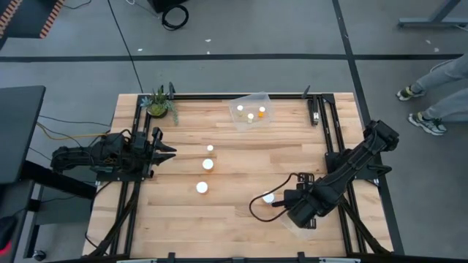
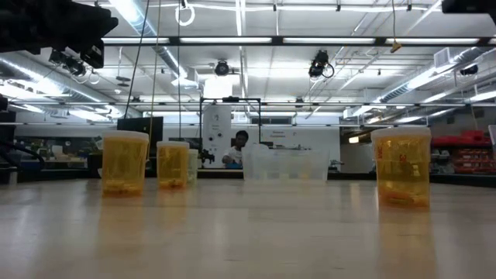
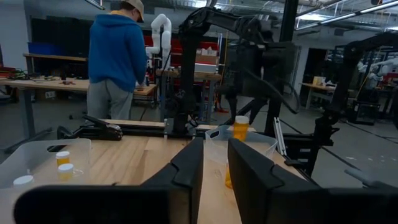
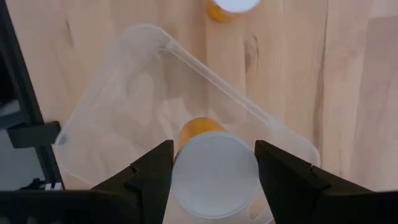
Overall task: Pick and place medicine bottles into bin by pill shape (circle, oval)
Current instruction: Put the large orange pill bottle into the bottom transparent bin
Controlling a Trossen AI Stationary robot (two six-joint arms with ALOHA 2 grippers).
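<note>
Right end effector [image 4: 212, 171] near the surface's [image 1: 234, 219] front-right corner, closed on a white-capped medicine bottle [image 4: 214, 168], held directly over a clear bin [image 4: 124, 118] sitting at that corner; fingers [image 4: 152, 171] pressed against either side of the cap, orange body visible below it. Just beyond the bin's far wall, another upright bottle [image 1: 268, 197] standing on the bare wood, apart from the bin. Left end effector [image 1: 164, 151] parked at the left edge of the surface, about midway along it, pointing inward, fingers [image 3: 186, 168] narrowly apart with nothing between them. Three more bottles in a loose diagonal line left of centre: one [image 1: 210, 148] nearest the back, one [image 1: 208, 164] in the middle, one [image 1: 202, 188] nearest the front, all upright and well apart from each other. Second clear bin [image 1: 252, 109] at the back edge, right of centre, tilted relative to the edge, containing three bottles [image 1: 251, 113] close together. Small potted plant [image 1: 159, 104] at the back-left corner. From table height, bottles seen as orange cylinders with pale caps, three [image 2: 125, 163] close together on one side and one [image 2: 401, 167] alone on the other. Beyond the surface, a person in a blue hoodie [image 3: 116, 59] standing at a workbench, facing away.
</note>
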